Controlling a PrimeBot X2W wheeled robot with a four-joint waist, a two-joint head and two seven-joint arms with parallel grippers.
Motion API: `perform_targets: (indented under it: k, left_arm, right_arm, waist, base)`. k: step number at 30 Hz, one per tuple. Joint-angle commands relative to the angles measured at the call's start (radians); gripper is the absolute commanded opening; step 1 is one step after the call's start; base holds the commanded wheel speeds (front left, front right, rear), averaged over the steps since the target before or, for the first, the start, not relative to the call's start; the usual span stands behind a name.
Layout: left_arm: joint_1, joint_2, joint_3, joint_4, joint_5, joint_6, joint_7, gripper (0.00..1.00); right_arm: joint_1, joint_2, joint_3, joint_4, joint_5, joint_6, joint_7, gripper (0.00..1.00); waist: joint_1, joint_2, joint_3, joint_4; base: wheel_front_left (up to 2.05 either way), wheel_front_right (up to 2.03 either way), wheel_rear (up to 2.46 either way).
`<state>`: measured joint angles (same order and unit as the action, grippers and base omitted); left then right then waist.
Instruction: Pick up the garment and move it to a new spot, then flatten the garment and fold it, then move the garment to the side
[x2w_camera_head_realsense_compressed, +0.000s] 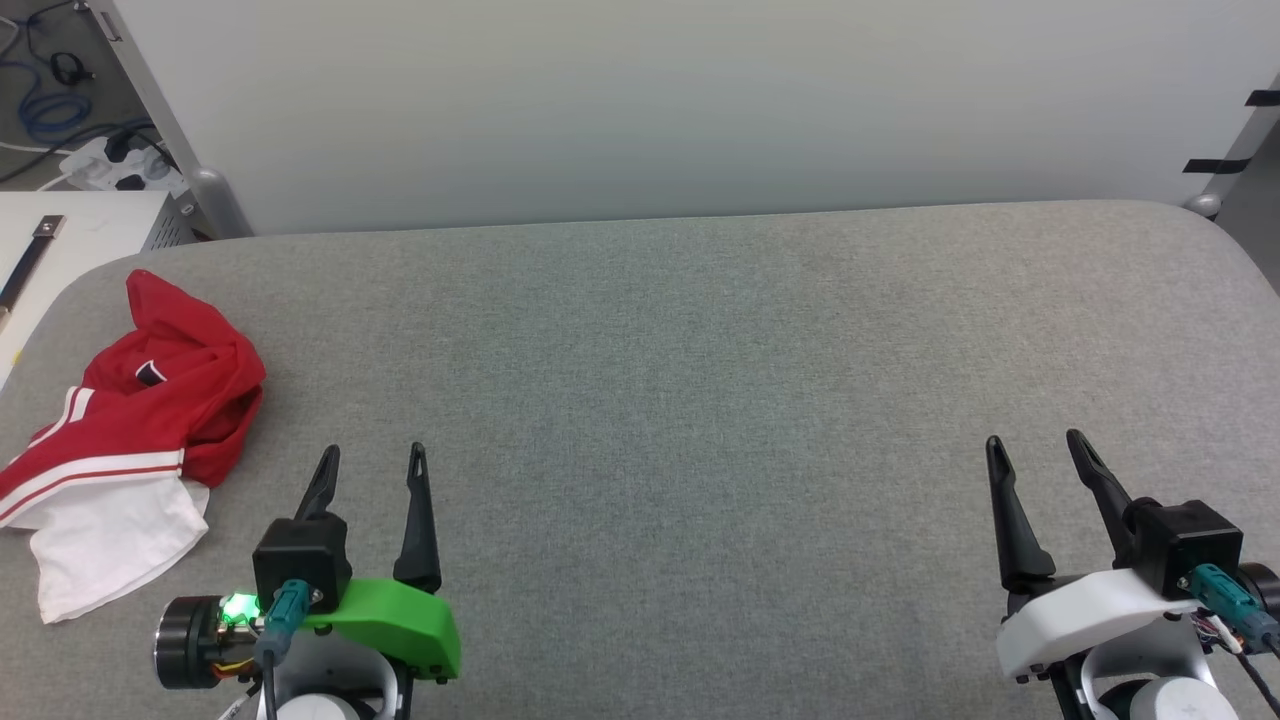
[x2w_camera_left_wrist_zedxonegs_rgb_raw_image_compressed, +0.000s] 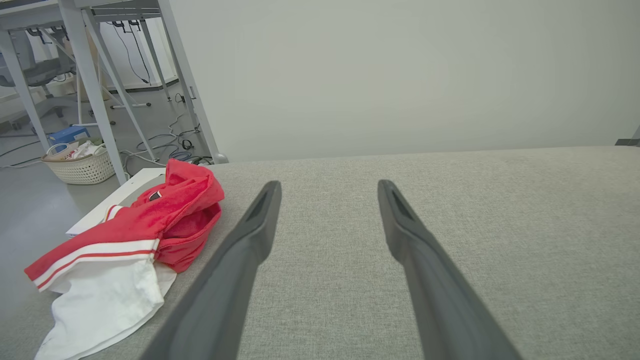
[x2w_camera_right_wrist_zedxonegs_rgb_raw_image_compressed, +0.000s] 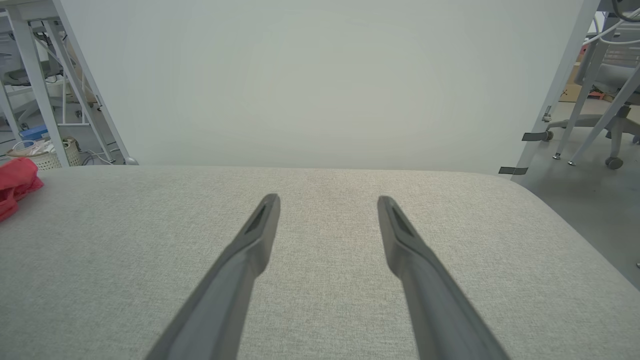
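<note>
Here we are at the grey bench (x2w_camera_head_realsense_compressed: 700, 330), and the garment (x2w_camera_head_realsense_compressed: 150, 410) sits crumpled in a heap at the robot's far left, close to the bench's rounded left edge. There's red cloth bunched on top, a red-and-white striped band across the middle and a white sleeve (x2w_camera_head_realsense_compressed: 110, 545) spilling toward the near side; no lettering can be made out in the folds.

The left claw (x2w_camera_head_realsense_compressed: 373, 449) is poised just right of the heap, clear of the cloth; its two dark fingers are spread apart with bare bench between them and nothing held. A green cover (x2w_camera_head_realsense_compressed: 400, 620) sits at its wrist, with a small green light glowing beside it. In the left wrist view the garment (x2w_camera_left_wrist_zedxonegs_rgb_raw_image_compressed: 145, 235) lies off to the left of the fingers (x2w_camera_left_wrist_zedxonegs_rgb_raw_image_compressed: 250, 240), its white part reaching the bench edge.

Over on the other side, the right claw (x2w_camera_head_realsense_compressed: 1033, 437) is well apart from the garment, near the bench's right end; its jaws are wide and empty, with a white cover (x2w_camera_head_realsense_compressed: 1080, 610) at the wrist. In the right wrist view a scrap of the red cloth (x2w_camera_right_wrist_zedxonegs_rgb_raw_image_compressed: 15, 185) peeks in at the far left.

Both claws point toward the plain white panel (x2w_camera_head_realsense_compressed: 650, 110) standing behind the bench; beyond it on the left, a woven basket (x2w_camera_left_wrist_zedxonegs_rgb_raw_image_compressed: 82, 167) rests on the floor among metal frame legs (x2w_camera_left_wrist_zedxonegs_rgb_raw_image_compressed: 92, 100).
</note>
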<state>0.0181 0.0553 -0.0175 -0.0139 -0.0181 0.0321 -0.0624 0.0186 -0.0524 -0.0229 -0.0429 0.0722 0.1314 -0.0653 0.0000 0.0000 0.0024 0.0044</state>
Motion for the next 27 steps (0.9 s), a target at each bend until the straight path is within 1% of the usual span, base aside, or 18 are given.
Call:
perform_targets:
  k: [1,27]
  left_arm:
    - [0.001,-0.001,-0.001,-0.006,-0.006,0.009,-0.011,1.0]
    - [0.01,-0.003,-0.012,-0.01,-0.011,0.029,-0.065,1.0]
  right_arm:
    - [0.006,0.001,0.0,-0.01,0.011,0.0,-0.011,1.0]
    - [0.025,0.001,0.015,-0.029,0.02,0.0,-0.064,1.0]
  waist:
    - [0.0,0.0,0.0,0.001]
    - [0.0,0.0,0.003,0.012]
  base:
    - [0.0,0.0,0.0]
    - [0.0,0.0,0.0]
